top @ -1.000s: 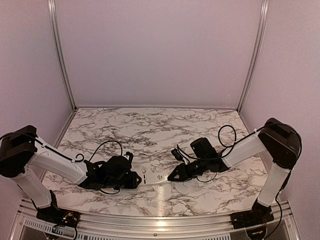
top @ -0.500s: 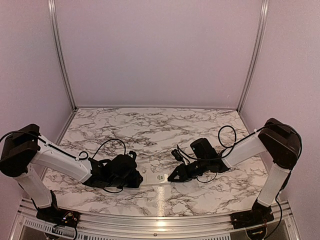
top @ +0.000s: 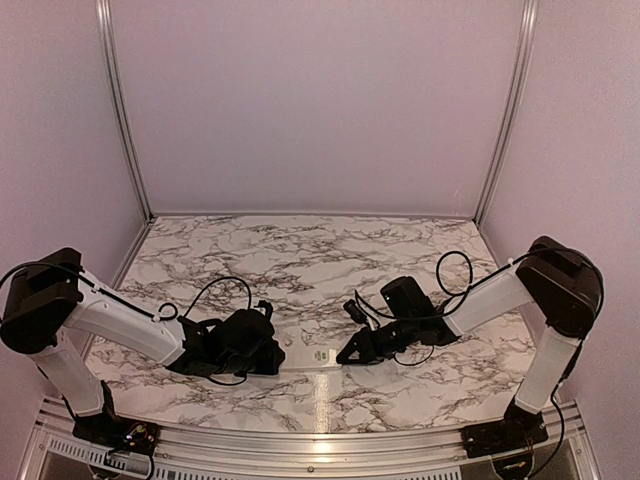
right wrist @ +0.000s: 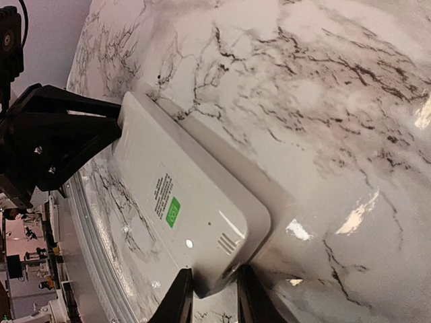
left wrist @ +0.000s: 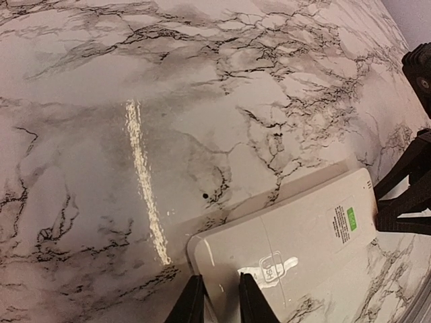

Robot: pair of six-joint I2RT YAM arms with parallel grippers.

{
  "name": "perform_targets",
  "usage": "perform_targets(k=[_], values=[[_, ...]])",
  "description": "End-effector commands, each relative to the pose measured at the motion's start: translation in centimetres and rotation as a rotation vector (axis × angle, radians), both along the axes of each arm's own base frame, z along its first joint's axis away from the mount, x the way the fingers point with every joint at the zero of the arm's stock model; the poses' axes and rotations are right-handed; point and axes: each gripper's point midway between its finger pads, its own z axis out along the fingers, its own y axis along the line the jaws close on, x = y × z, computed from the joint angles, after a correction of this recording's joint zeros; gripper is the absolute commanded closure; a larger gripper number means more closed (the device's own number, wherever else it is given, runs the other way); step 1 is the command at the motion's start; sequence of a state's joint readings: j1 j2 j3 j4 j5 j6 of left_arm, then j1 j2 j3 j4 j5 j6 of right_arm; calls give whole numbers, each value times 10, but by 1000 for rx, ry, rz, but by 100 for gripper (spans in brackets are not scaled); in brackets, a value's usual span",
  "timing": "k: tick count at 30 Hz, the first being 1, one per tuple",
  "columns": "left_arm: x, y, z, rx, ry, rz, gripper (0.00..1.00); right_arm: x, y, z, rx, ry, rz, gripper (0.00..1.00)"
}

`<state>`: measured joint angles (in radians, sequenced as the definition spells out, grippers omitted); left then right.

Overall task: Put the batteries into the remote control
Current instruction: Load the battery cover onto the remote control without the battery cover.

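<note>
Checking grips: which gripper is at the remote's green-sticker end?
The right gripper; the green sticker on the remote control lies by it, far from the left gripper.

Marble-patterned table (top: 300,250), white with dark veining, glossy. On it by the near edge, midway left to right: white remote control (top: 310,356), plain back up, green label (left wrist: 351,219) toward right end.

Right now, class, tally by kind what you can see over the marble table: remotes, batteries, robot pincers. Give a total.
remote control: 1
pincers: 2 (left pincer, right pincer)
batteries in view: 0
Total: 3
</note>
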<state>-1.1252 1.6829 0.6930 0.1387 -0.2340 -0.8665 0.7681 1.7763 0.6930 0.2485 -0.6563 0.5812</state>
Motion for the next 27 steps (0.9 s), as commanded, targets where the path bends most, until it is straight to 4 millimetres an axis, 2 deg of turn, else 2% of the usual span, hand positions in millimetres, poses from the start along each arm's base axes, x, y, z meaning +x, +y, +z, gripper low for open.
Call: perform_targets(k=[1,5,9,13,14,20,24,27], values=[[-47,-59,-4,-155,106,-276,83,-13,34,14,90,-33,107,79],[-48,-54,7,-170,91,-272,80,1,24,14,84,-34,63,79],[-34,-29,20,-154,38,-198,69,22,7,14,75,-48,6,78],[-20,-6,41,-147,-39,-137,57,40,-4,14,64,-72,-31,76],[-16,0,47,-144,-61,-123,52,43,-3,15,65,-76,-32,76],[3,26,91,-85,-249,-158,4,53,12,18,104,-73,1,74],[5,24,87,62,-284,-290,1,55,20,24,143,-64,26,73],[-4,13,69,135,-251,-438,1,56,25,34,175,-68,39,72]])
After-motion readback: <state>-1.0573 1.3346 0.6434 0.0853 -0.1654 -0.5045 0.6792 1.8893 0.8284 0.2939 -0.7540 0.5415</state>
